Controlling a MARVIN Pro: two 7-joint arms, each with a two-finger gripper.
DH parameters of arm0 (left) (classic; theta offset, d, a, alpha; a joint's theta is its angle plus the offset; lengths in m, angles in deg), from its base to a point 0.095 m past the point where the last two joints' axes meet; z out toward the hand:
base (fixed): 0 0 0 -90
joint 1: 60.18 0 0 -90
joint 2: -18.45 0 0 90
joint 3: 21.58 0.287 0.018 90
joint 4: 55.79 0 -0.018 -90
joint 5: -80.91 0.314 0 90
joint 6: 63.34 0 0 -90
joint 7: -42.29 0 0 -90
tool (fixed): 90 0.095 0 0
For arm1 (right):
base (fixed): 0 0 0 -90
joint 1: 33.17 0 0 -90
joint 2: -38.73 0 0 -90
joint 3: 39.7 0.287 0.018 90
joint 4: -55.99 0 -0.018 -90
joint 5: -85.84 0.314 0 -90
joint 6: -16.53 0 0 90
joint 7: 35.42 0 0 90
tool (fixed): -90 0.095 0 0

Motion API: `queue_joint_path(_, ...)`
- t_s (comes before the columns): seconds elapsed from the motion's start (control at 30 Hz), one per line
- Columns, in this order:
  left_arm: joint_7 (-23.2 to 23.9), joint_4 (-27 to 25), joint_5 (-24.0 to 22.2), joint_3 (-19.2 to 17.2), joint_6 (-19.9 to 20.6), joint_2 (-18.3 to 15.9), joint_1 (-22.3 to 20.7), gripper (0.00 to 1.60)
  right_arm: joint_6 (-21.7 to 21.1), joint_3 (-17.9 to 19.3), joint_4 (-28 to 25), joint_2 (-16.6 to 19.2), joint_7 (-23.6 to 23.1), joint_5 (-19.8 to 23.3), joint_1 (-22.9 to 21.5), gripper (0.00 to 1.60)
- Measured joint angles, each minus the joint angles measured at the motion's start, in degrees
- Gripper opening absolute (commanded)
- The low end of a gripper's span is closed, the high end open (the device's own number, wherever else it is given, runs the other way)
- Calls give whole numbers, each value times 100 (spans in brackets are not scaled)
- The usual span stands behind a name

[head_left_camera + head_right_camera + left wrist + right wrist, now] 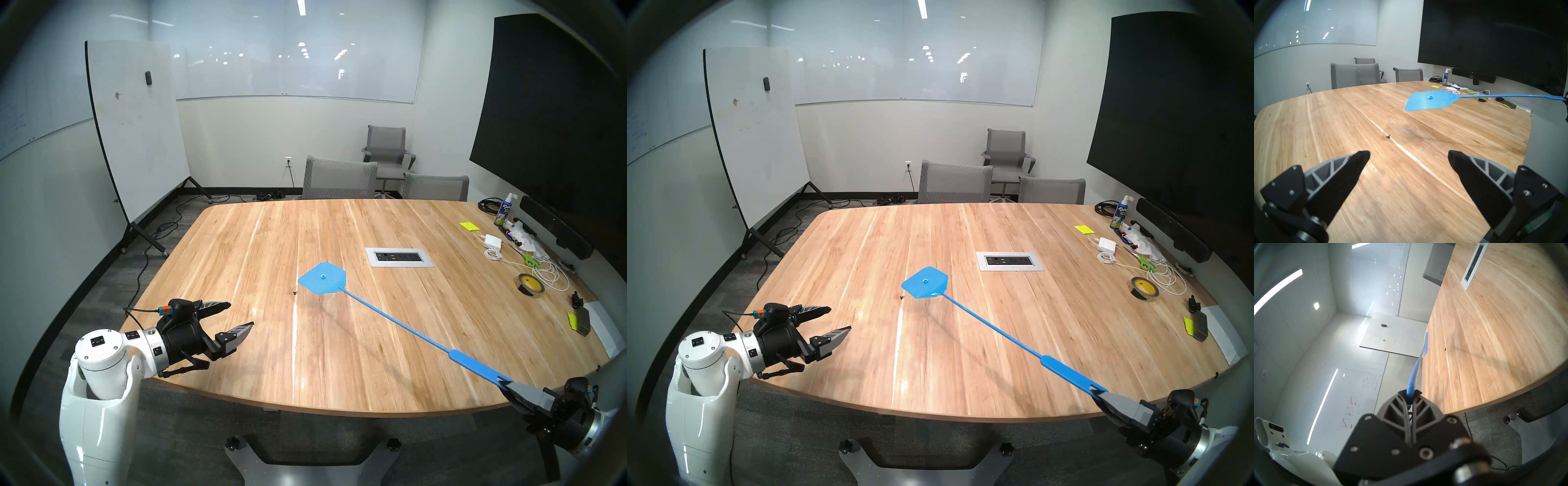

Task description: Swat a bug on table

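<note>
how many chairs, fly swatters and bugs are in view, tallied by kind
chairs: 3
fly swatter: 1
bug: 1
total: 5

A meeting room with pale walls and a dark baseboard. A long glass whiteboard [295, 64] spans the far wall, mirroring ceiling lights. Beyond the table's left edge a rolling whiteboard [139, 125] leans on black legs, an eraser [148, 77] stuck to it, cables trailing over grey carpet [112, 271]. Past the far edge stand two grey mesh chairs [339, 180], a third chair [386, 152] behind them near a wall outlet [288, 162]. A large black screen [549, 112] fills the right wall, a dark bar [556, 230] beneath it.
</note>
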Motion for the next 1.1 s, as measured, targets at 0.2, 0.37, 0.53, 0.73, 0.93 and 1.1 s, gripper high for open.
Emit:
queue_joint_path(0.2,5,0,4,-2,0,4,-2,160,105,-74,-293,-246,-85,-277,231,0)
queue_joint_path(0.37,10,1,7,-4,0,8,-3,160,242,-147,-462,-400,-222,-452,408,0)
queue_joint_path(0.53,14,1,10,-6,0,11,-5,160,404,-191,-493,-469,-388,-551,526,0)
queue_joint_path(0.73,19,1,16,-8,0,14,-6,160,507,-142,-378,-436,-501,-460,562,0)
queue_joint_path(0.93,22,1,22,-11,1,18,-7,160,564,-138,-179,-340,-562,-331,554,0)
queue_joint_path(1.1,25,1,26,-13,1,21,-8,160,579,-236,-60,-273,-579,-223,490,0)
